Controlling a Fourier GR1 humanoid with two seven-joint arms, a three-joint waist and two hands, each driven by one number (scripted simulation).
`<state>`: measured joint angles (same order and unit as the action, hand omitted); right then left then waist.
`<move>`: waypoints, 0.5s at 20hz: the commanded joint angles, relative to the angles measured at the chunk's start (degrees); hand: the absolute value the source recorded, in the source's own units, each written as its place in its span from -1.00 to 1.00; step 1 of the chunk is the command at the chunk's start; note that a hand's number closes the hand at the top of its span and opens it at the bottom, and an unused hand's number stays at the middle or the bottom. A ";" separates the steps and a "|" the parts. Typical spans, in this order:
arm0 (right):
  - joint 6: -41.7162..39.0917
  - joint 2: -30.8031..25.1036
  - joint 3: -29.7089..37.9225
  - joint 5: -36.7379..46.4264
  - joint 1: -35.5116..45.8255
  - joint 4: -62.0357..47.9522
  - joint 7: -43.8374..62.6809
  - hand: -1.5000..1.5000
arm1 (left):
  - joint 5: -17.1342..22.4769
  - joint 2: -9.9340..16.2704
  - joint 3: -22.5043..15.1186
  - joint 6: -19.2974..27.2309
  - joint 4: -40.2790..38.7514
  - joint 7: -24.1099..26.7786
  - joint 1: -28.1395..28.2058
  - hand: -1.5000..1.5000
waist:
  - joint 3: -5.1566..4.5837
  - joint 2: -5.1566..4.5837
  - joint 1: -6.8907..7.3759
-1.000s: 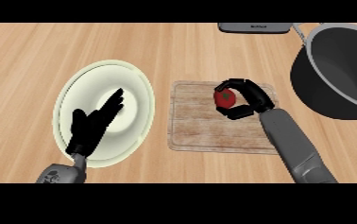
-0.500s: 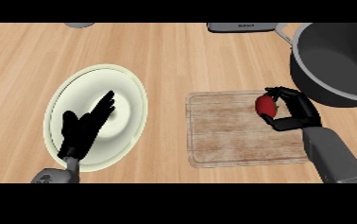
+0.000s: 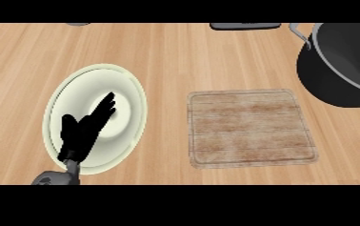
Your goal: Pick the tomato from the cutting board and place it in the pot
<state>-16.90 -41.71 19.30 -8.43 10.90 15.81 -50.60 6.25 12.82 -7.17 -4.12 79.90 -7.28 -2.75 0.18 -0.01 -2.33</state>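
Observation:
The wooden cutting board point(image 3: 249, 127) lies bare on the counter, right of centre. A large dark pot point(image 3: 334, 70) stands at the right edge, partly cut off by the view. No tomato shows anywhere. My left hand point(image 3: 83, 133) rests open, fingers straight, over the pale plate point(image 3: 126, 91) at the left. My right hand is out of the view.
The wooden counter runs across the whole view. A dark flat object point(image 3: 245, 25) sits at the far edge, above the board, and a small grey thing point(image 3: 79, 24) shows at the far left.
My right hand, which held the tomato over the board's right side, has left the view with it. The view has shifted, so the board and pot sit a little further right.

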 commanded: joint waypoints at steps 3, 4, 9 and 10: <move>-0.46 -5.39 2.56 -1.07 -7.75 0.15 -9.01 1.00 | 0.45 0.69 1.02 -2.63 -1.61 -1.36 -3.08 0.00 | -0.14 0.02 1.78; 1.43 -4.84 2.59 -0.51 -5.75 -0.94 -9.36 1.00 | -0.93 -2.03 0.73 -0.59 -5.22 0.53 -5.46 0.00 | -0.09 -0.11 2.01; 8.67 -7.82 2.76 -0.37 -4.26 4.84 -4.73 1.00 | -2.25 -2.32 -1.36 -0.98 -1.68 -0.39 -1.54 0.00 | -0.20 0.06 2.34; 7.83 -7.78 2.73 -0.68 -8.50 6.84 -6.44 1.00 | -2.92 -4.52 -2.14 0.82 -1.51 -1.14 -2.14 0.00 | -0.25 0.13 1.89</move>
<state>-10.70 -48.28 21.87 -9.03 5.16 19.20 -53.91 4.66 10.86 -7.71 -4.84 77.85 -7.29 -5.08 0.06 0.09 -0.41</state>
